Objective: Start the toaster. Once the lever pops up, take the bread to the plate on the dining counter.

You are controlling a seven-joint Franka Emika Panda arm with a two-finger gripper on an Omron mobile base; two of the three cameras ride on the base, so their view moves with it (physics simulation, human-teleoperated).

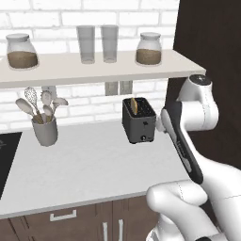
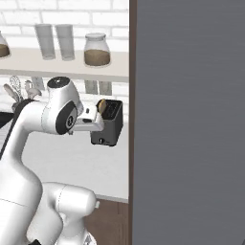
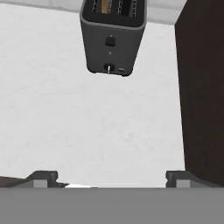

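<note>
Starting the toaster (image 3: 113,37): it sits on the pale worktop (image 1: 89,164) near the dark panel (image 3: 203,87), bread (image 1: 134,105) in its left slot. Gripper (image 3: 111,178) fingers wide, empty, well short. Advance straight, press the lever (image 3: 110,41) down fully.
</note>
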